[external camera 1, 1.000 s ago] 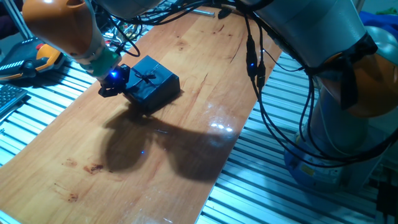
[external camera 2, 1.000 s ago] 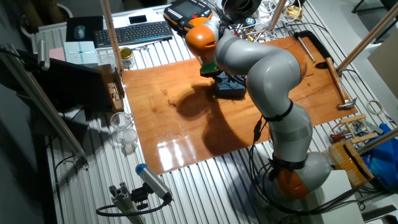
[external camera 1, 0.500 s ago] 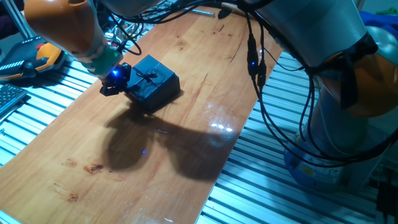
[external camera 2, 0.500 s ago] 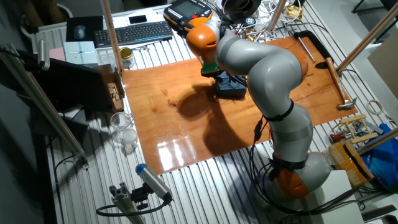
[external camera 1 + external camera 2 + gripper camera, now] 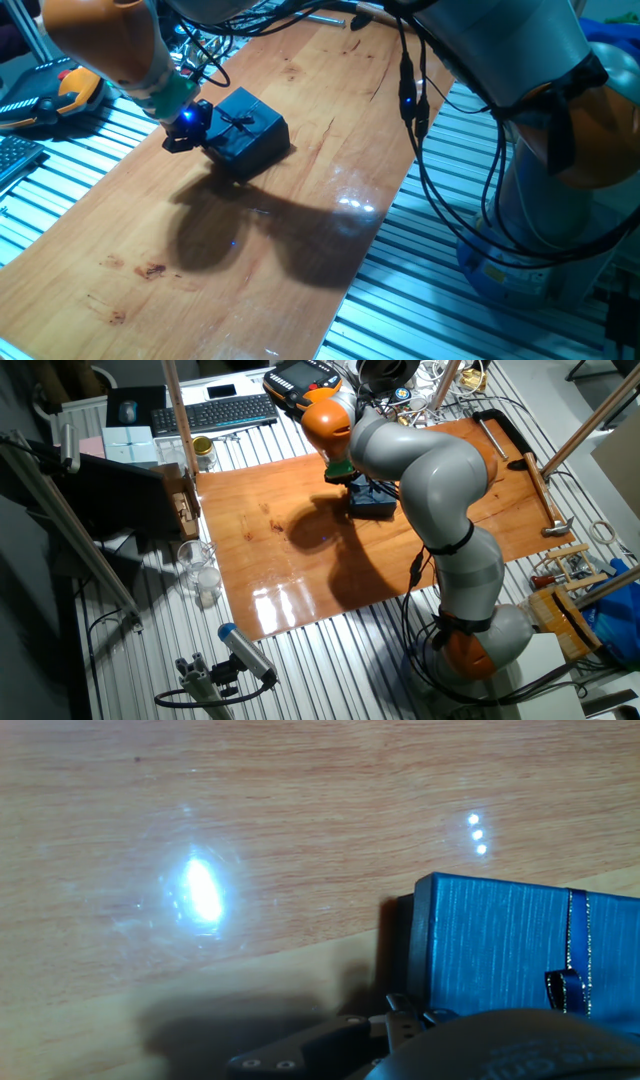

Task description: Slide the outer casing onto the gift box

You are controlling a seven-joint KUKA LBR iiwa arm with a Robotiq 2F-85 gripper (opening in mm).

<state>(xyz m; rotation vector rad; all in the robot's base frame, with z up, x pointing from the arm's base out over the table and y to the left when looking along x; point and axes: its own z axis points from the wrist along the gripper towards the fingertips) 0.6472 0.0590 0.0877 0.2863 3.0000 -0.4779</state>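
Note:
The outer casing (image 5: 247, 137) is a dark navy sleeve with a thin ribbon bow (image 5: 235, 122) on top, lying on the far left part of the wooden board (image 5: 300, 250). It also shows in the other fixed view (image 5: 372, 501) and at the right of the hand view (image 5: 500, 950). My gripper (image 5: 176, 140) is low at the casing's left end, touching or nearly touching it, fingers looking closed together and holding nothing. It shows in the other fixed view (image 5: 345, 477) too. The gift box with its tan and white squares is hidden.
An orange teach pendant (image 5: 68, 92) lies left of the board on the slatted table. In the other fixed view a keyboard (image 5: 215, 410), a glass jar (image 5: 200, 575), a clamp (image 5: 500, 430) and a hammer (image 5: 547, 495) ring the board. Cables hang over the far edge.
My gripper has barely moved at the casing's left end. The casing has barely moved.

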